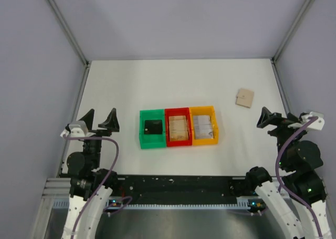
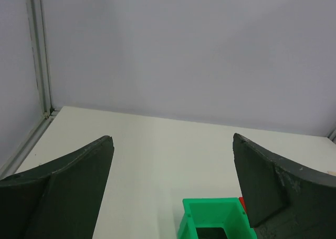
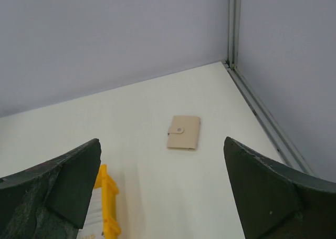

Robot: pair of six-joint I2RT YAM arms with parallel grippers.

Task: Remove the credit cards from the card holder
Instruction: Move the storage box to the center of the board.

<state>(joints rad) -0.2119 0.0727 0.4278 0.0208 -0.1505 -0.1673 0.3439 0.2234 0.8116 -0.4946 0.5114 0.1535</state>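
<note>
White table [image 1: 157, 86] inside pale grey walls [image 1: 178, 18], with a row of three bins at its middle: a green bin [image 1: 152, 142], a red bin [image 1: 178, 142] and an orange bin [image 1: 205, 141], touching side by side. Each has something in it, too small to name.

The card holder [image 3: 184, 132] lies flat and folded shut toward the far right corner, well apart from the bins, its snap tab [image 3: 178, 130] fastened. No cards can be seen.

Both arms sit back near their bases. The left gripper [image 2: 172, 138] has its jaws spread wide and empty, looking past the green bin; the right gripper [image 3: 161, 143] is equally wide and empty, with the holder ahead of it between its fingers' line of sight.

Judged from this, the task has not begun — the step in hand is the first reach. The right arm is the nearer one, and it would need to travel forward and down to the holder. The flap must be undone before any card can come out, which likely calls for one gripper to pin the holder while the other lifts the tab.
</note>
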